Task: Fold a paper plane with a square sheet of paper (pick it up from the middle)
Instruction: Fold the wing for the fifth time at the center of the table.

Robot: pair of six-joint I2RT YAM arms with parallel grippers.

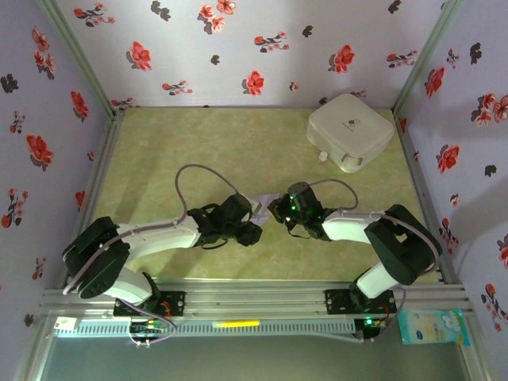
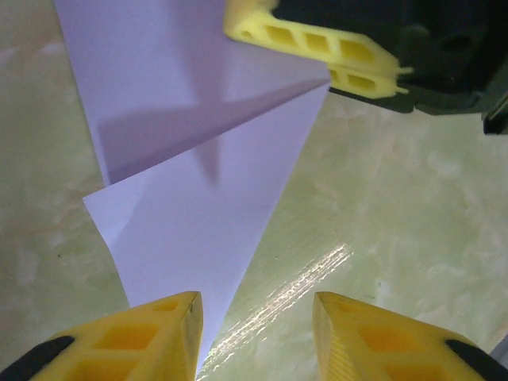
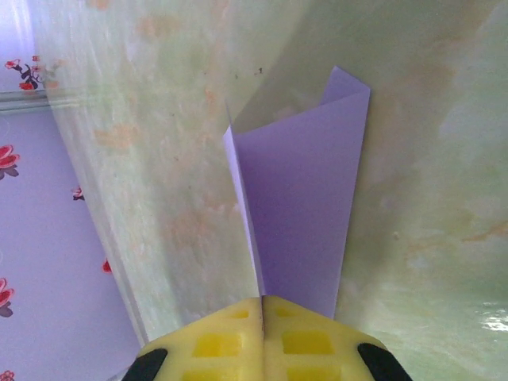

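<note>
My right end effector [image 3: 260, 305] pinches the folded paper [image 3: 305, 214] (it fans out toward twelve o'clock); my left end effector [image 2: 255, 311] stands released, fingers apart.

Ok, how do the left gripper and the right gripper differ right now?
The left gripper has its fingers apart; the right gripper has them pressed together. The right gripper pinches the lavender paper sheet; the left gripper clamps nothing, the sheet just running past one finger. Both have yellow fingers.
</note>
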